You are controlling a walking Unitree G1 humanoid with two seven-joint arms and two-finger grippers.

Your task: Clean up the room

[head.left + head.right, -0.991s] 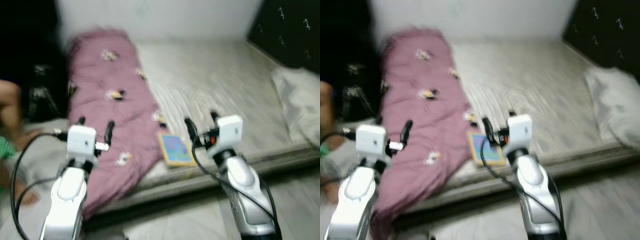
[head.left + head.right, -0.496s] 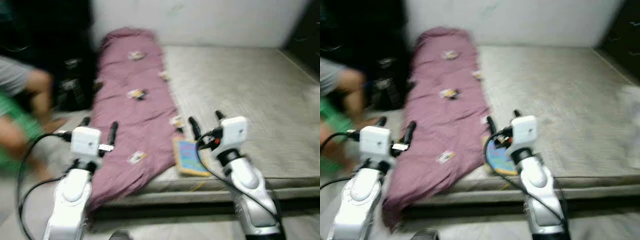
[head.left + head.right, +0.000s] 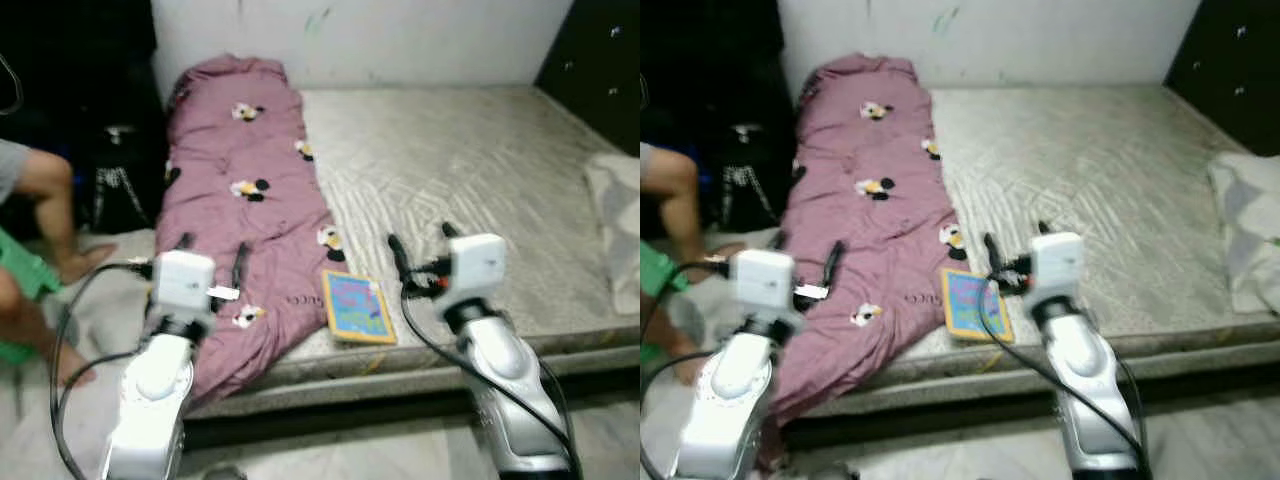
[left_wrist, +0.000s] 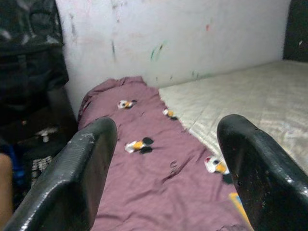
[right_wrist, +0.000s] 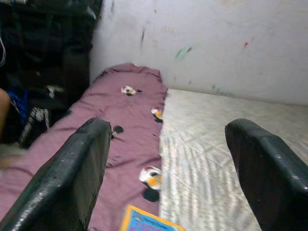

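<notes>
One book (image 3: pixel 355 307) (blanket-side (image 3: pixel 240 230)) on mattress (image 3: pixel 470 170)

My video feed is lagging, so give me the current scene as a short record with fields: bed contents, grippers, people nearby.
bed: bare mattress against a white wall
blanket: purple blanket along the mattress's left side, hanging over the front edge
book: colourful book flat near the front edge, beside the blanket
pillow: white pillow at the right edge
left gripper: fingers open, empty, raised over the blanket
right gripper: fingers open, empty, raised by the book
person: bare leg on the left
</notes>
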